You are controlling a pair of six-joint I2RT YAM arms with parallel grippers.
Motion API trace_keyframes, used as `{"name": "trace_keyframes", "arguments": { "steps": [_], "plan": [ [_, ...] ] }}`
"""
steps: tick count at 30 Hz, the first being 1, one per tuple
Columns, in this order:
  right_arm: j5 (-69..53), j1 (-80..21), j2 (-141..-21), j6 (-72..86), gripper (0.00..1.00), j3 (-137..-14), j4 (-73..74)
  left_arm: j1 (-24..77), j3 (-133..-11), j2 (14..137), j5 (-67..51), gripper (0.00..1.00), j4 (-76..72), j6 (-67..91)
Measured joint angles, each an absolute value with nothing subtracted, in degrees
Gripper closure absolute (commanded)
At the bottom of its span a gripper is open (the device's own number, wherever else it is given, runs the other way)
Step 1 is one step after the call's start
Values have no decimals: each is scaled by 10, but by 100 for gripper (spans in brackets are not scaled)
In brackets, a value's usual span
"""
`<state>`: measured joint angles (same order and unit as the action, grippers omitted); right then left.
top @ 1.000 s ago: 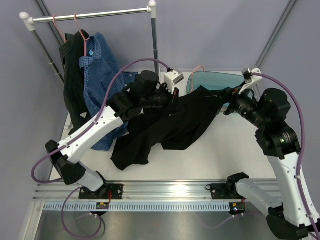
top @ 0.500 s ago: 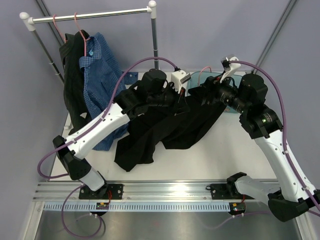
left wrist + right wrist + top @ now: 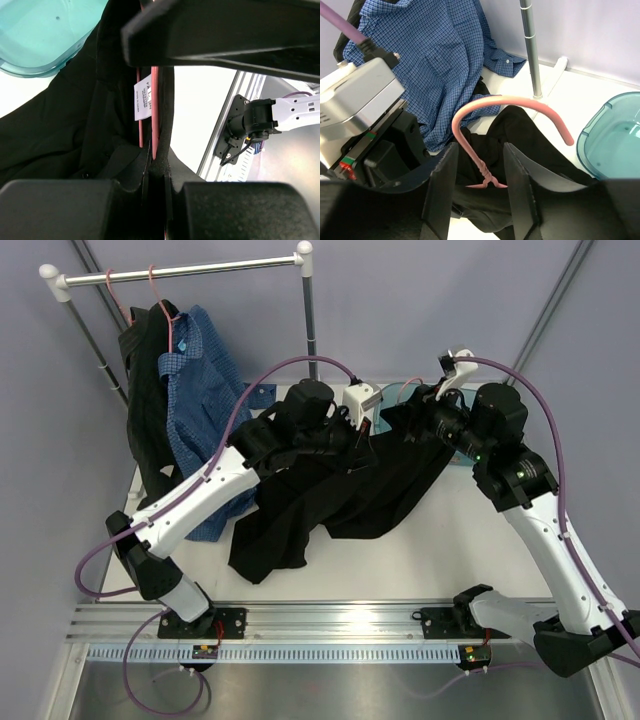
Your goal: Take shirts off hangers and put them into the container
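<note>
Left hand (image 3: 156, 196) clamps the black shirt's (image 3: 335, 502) collar; right hand (image 3: 480, 186) sits half-open, straddling the pink hanger's (image 3: 501, 102) neck.

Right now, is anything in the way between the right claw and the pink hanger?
Nothing visible is. In the right wrist view the pink hanger has its twisted neck in the gap between the fingers of the right gripper. Neither finger seems to touch it, and only the black shirt lies under it.
</note>
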<state>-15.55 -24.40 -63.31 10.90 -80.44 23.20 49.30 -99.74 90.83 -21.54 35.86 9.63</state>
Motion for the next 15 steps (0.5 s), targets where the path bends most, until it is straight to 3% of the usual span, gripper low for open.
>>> {"name": "trace_keyframes", "arguments": {
  "steps": [4,9,10,11,14,15],
  "plan": [
    [-156,-244,-639,107,68,-804,229,493,-998,908,-216,100,363,94],
    [-145,-245,-639,87,100,-803,232,493,-998,905,-216,100,364,94],
    [-143,-245,-639,84,100,-802,234,493,-997,901,-215,95,363,94],
    [-140,-245,-639,83,100,-802,235,493,-997,896,-214,75,364,94],
    [-135,-246,-637,81,100,-801,235,493,-990,879,-211,56,352,93],
    [-131,-246,-636,81,100,-801,235,493,-985,871,-209,40,346,93]
  ]
}}
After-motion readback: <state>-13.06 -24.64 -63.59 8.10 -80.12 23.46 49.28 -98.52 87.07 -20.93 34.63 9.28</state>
